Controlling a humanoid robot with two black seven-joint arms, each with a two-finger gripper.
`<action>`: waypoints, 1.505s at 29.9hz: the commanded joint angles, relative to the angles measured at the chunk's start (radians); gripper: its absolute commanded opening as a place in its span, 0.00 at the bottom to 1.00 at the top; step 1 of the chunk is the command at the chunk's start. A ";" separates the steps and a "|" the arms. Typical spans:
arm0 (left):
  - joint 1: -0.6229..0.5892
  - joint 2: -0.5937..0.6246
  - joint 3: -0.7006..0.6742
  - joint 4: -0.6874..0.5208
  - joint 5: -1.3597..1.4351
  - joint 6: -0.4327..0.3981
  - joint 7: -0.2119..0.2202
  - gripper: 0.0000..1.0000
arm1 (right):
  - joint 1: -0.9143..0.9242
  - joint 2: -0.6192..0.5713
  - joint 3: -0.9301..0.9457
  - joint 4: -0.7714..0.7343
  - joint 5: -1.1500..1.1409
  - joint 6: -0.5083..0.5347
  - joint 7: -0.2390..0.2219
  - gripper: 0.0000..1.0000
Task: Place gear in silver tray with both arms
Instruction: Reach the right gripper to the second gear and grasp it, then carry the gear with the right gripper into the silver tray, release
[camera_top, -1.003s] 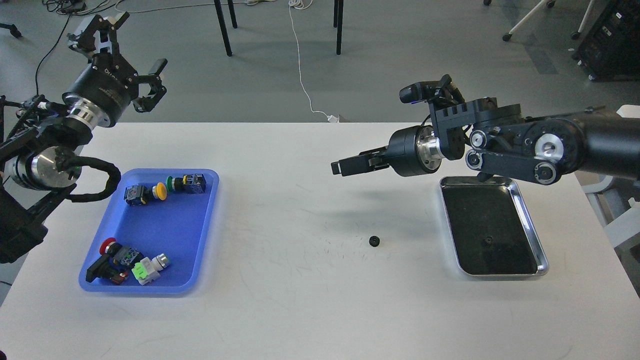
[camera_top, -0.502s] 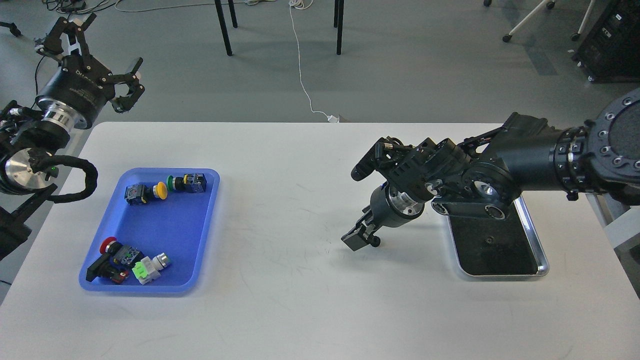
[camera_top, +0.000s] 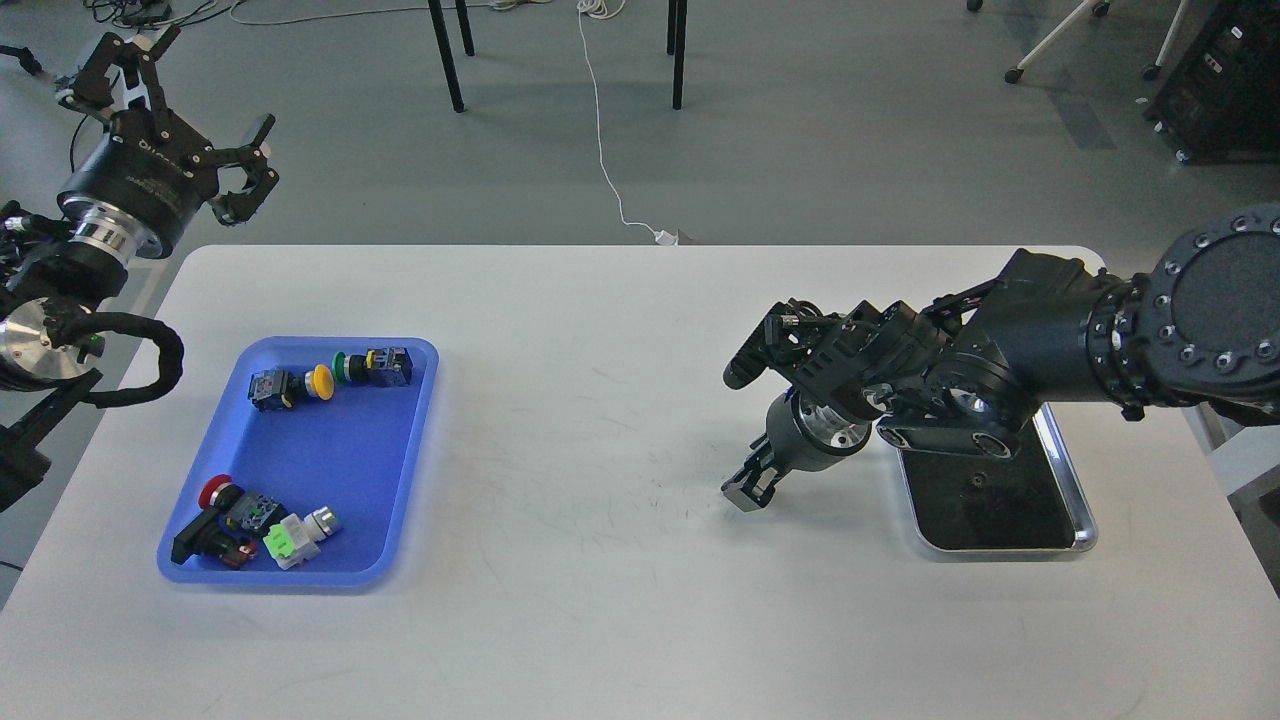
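My right gripper (camera_top: 745, 490) points down at the table just left of the silver tray (camera_top: 1086, 522). It covers the spot where the small black gear lay, so the gear is hidden. Its fingers are dark and close together; I cannot tell whether they hold anything. Another small black gear (camera_top: 975, 480) lies on the tray's dark bottom. The right arm hides the tray's far end. My left gripper (camera_top: 190, 95) is raised beyond the table's far left corner, its claw fingers spread open and empty.
A blue plastic tray (camera_top: 420, 400) at the left holds several push-button switches, yellow (camera_top: 320, 380), green (camera_top: 342, 366) and red (camera_top: 214, 492) among them. Chair legs and a white cable are on the floor behind the table.
My right gripper swung down from above the table to the gear's spot, then shifted right over it, hiding the gear. My left arm drew back to the left.
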 joint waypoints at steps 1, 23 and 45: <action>0.000 0.002 -0.001 0.000 0.000 -0.001 0.000 0.97 | -0.002 0.002 0.000 0.003 0.002 0.000 0.000 0.60; 0.000 0.032 0.001 0.000 0.003 -0.016 0.002 0.97 | 0.078 -0.047 0.007 0.029 -0.006 0.002 -0.001 0.11; 0.000 0.016 0.001 0.000 0.005 -0.013 0.002 0.97 | -0.057 -0.477 0.011 -0.033 -0.201 -0.046 0.000 0.12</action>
